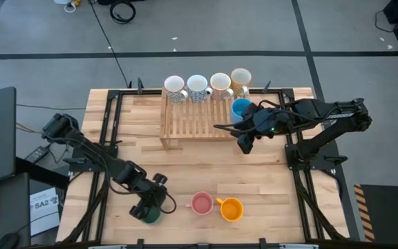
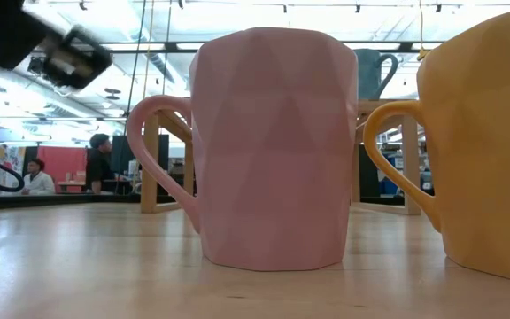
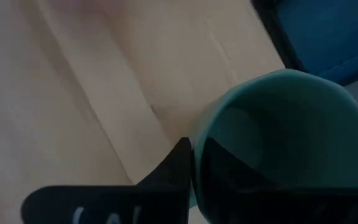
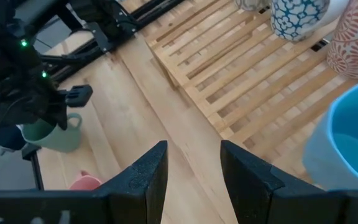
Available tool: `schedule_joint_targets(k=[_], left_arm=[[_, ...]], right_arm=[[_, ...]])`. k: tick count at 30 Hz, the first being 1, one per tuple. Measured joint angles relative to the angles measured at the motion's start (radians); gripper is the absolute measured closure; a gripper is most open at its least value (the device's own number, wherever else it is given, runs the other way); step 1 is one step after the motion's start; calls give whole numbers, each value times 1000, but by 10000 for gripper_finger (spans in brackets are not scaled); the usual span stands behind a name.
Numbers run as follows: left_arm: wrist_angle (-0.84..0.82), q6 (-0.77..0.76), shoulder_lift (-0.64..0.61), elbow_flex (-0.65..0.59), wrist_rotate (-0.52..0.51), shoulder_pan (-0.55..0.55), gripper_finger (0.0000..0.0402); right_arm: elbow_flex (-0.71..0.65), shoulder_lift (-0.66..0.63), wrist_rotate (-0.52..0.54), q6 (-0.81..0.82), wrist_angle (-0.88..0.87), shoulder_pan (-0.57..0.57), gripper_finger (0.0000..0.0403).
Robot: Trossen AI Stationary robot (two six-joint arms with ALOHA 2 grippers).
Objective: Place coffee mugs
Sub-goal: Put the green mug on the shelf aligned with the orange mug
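At the table's near left I had the left gripper point(image 1: 150, 205) clamped on the rim of the green mug point(image 1: 150, 213), upright, mouth up. Pink mug point(image 1: 201, 203) and orange mug point(image 1: 231, 209) stood upright beside it, handles pointing left. My right gripper point(image 1: 244, 144) hung with fingers apart, holding nothing, near the blue mug point(image 1: 240, 108) on the wooden rack point(image 1: 192, 117).

green mug point(image 1: 150, 214): dark green
pink mug point(image 1: 201, 203): pink
orange mug point(image 1: 231, 209): orange
blue mug point(image 1: 240, 108): blue
rack point(image 1: 195, 119): pale wood
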Motion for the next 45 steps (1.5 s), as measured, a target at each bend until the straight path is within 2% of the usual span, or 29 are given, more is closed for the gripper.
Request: schedule_joint_targets(k=[9,17,27,33,45], left_arm=[[-185,357,0,206,-196,0,372],[-191,617,-1,326,-315,0,372],[-167,805,-1,373,-343,5,372],[-142,884,-1,373,-344,16,372],[-76,1014,-1,373,-364,22,372]], right_arm=[[0,0,-10,-76,77,0,249],[0,16,-108,-199,215,1,249],[0,140,-321,-357,459,2,250],[0,235,-400,-424,595,1,249],[0,389,-603,-426,645,-6,250]])
